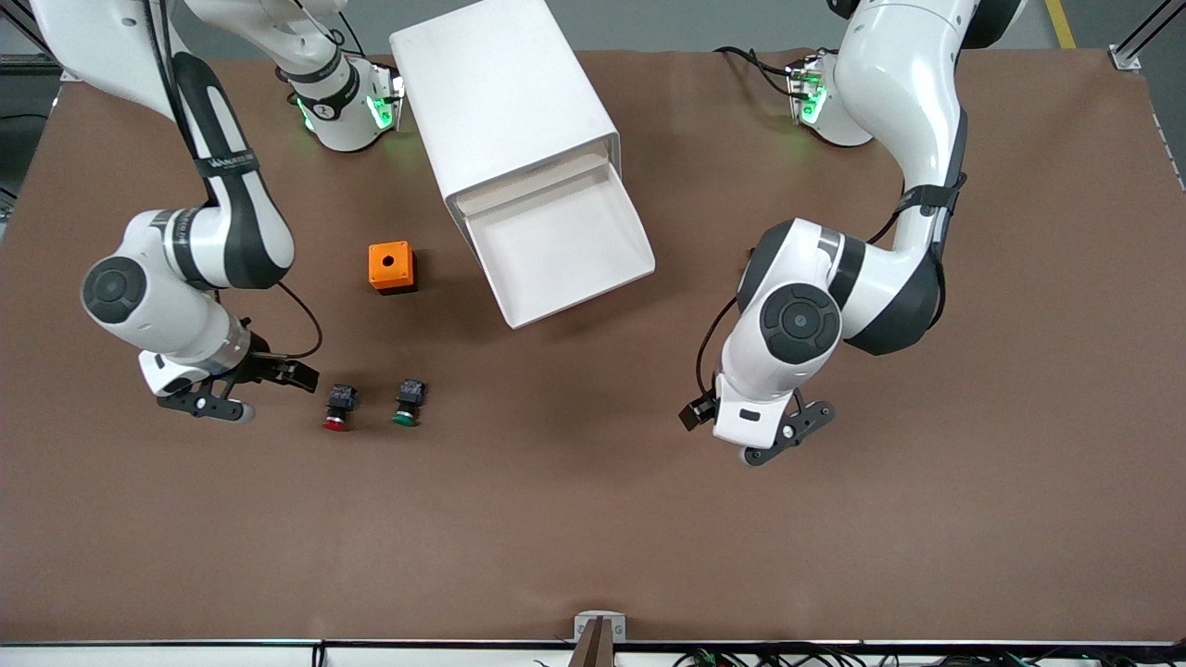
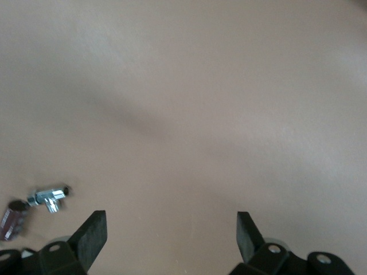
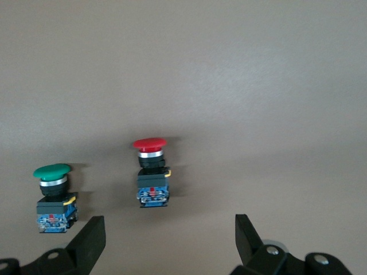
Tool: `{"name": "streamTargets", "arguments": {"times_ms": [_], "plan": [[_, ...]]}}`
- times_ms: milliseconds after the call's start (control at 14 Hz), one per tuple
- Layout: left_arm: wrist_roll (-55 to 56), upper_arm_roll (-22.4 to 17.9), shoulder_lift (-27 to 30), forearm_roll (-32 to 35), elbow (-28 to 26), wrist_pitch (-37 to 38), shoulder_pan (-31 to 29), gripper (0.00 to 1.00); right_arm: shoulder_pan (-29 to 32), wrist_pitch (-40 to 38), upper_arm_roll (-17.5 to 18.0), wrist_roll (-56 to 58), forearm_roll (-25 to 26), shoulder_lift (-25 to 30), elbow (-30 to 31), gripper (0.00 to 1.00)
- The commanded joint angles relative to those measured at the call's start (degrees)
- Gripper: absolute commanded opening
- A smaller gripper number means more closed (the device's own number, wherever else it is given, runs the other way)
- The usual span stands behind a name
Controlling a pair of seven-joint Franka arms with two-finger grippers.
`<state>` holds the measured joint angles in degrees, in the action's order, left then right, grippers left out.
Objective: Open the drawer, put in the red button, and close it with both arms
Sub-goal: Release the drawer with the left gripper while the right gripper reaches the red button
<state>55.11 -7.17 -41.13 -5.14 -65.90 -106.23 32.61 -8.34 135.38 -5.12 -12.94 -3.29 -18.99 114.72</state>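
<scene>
The white cabinet [image 1: 500, 93] stands mid-table with its top drawer [image 1: 565, 245] pulled out toward the front camera; nothing lies in it. The red button [image 1: 338, 409] lies on the brown table, nearer the front camera than the cabinet and toward the right arm's end. In the right wrist view, the red button [image 3: 151, 172] lies just ahead of the jaws. My right gripper [image 1: 264, 394] [image 3: 169, 229] hovers near that button, open and empty. My left gripper [image 1: 788, 434] [image 2: 171, 226] hangs open over bare table toward the left arm's end.
A green-capped button [image 1: 408, 404] [image 3: 53, 195] lies right beside the red one. An orange box [image 1: 392, 267] with a round hole stands between the buttons and the cabinet. A small metal fitting [image 2: 50, 197] lies on the table near my left gripper.
</scene>
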Motion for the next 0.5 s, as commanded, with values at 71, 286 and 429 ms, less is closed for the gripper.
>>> {"name": "streamTargets", "arguments": {"times_ms": [71, 286, 429], "plan": [[-0.4, -0.1, 1.8, 2.6, -2.4, -1.0, 0.3, 0.99, -1.5, 3.7, -0.2, -3.7, -0.6, -2.4, 0.6, 1.0], [-0.4, -0.1, 1.8, 2.5, -2.6, -1.0, 0.3, 0.99, -3.2, 7.0, -0.3, -5.7, -0.6, -5.1, 0.6, 1.0], [-0.4, -0.1, 1.8, 2.4, -2.6, -1.0, 0.3, 0.99, -3.3, 8.2, -0.3, -5.7, -0.5, -6.4, 0.6, 1.0]]}}
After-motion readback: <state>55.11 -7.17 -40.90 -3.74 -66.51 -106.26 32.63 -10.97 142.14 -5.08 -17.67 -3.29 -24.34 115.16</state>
